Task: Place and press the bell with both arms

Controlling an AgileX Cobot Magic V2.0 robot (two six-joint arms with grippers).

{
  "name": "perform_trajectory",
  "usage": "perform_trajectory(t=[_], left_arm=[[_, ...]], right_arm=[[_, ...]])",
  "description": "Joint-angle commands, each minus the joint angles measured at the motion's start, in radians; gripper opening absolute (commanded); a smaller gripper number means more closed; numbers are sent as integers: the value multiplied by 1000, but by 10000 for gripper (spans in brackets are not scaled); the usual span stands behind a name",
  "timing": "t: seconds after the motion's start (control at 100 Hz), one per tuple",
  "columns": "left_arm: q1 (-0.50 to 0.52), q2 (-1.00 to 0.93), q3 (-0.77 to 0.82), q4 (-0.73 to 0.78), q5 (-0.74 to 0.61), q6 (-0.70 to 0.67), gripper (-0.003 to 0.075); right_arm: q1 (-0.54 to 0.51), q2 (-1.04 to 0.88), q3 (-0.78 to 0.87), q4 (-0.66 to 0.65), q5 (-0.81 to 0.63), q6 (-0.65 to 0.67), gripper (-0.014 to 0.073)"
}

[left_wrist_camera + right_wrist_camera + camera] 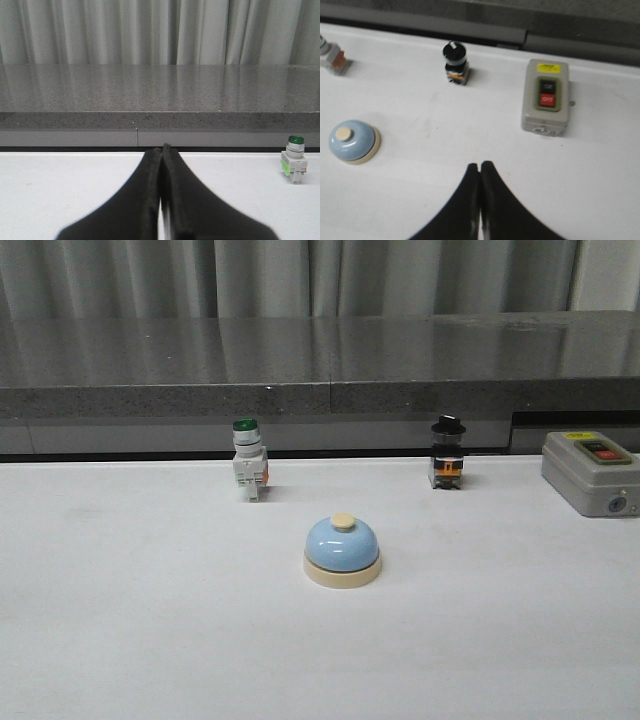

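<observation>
The white desk (150, 620) carries everything, and behind it runs a grey speckled ledge (320, 370) in front of pale curtains (300, 275). Neither arm shows in the front view; each claw appears only in its own wrist view.

The left claw (161, 150) is clenched, its two dark fingers pressed together with nothing between them, hanging above bare desk. The right claw (480, 167) is likewise clenched on nothing, fingertips touching.

Ahead of the right claw and off to one side, well apart from it, sits the grey box (546, 97) with a black and a red button and a yellow label. Further ahead of that claw stands a black-knobbed switch (455, 62), upright.

The bell (342, 550) rests upright on the desk, light-blue dome on a cream base, cream button on top. From the right claw it lies ahead and off to the side opposite the grey box, well apart, untouched. It is out of the left claw's view.

The green-capped switch (248, 460) stands upright ahead of the left claw, off to the side, clear of it.
</observation>
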Motion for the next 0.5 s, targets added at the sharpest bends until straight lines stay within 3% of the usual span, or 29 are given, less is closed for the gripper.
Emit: perform_trajectory(t=[0.0,0.49], left_arm=[[0,-30,43,0,-78,-5,-20],[0,-30,43,0,-78,-5,-20]], right_arm=[[49,82,-98,2,-2,-11,-60],[302,561,-491,36,200,-74,-60]])
